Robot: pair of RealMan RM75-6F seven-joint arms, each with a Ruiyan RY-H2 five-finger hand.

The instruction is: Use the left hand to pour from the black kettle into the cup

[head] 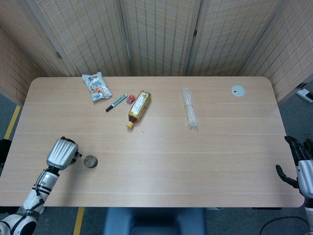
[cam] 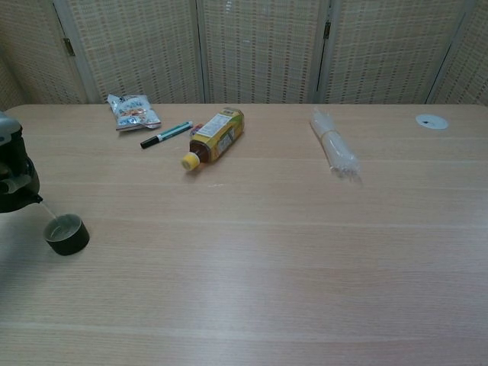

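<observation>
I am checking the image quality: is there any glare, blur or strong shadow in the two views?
Head view: even light, sharp, soft sheen on the table, no hard shadows. Chest view: pale glare band across the near table, and the kettle is cut by the left edge; the cup stays sharp.
</observation>
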